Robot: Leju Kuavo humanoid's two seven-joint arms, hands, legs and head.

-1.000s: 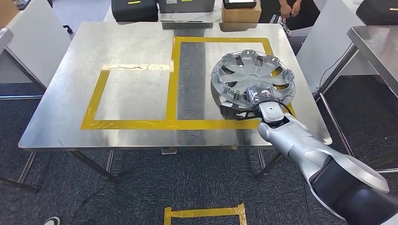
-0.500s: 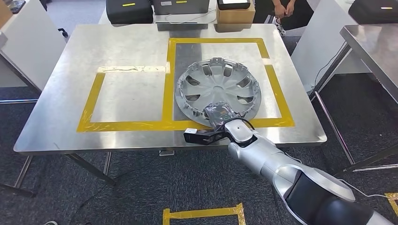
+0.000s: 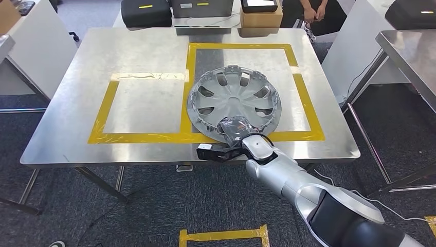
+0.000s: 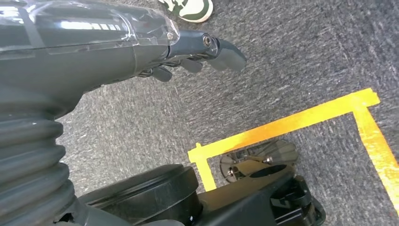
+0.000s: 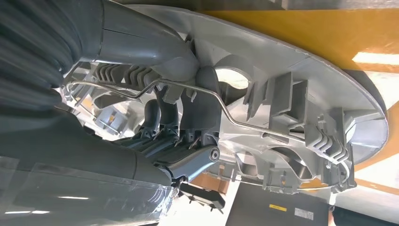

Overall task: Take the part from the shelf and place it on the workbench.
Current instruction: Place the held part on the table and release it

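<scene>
**Right hand holding wheel cover over workbench**

Right hand: fingers closed on the near rim of the wheel cover, at its 6 o'clock. Wheel cover: over the right-hand yellow tape rectangle on the workbench, overlapping its left edge. Left hand: fingers loosely apart, holding nothing, above carpet.

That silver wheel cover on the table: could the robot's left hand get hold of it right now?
Probably not. The left hand hangs open over the carpet, away from the table, while the right hand grips the wheel cover.
</scene>
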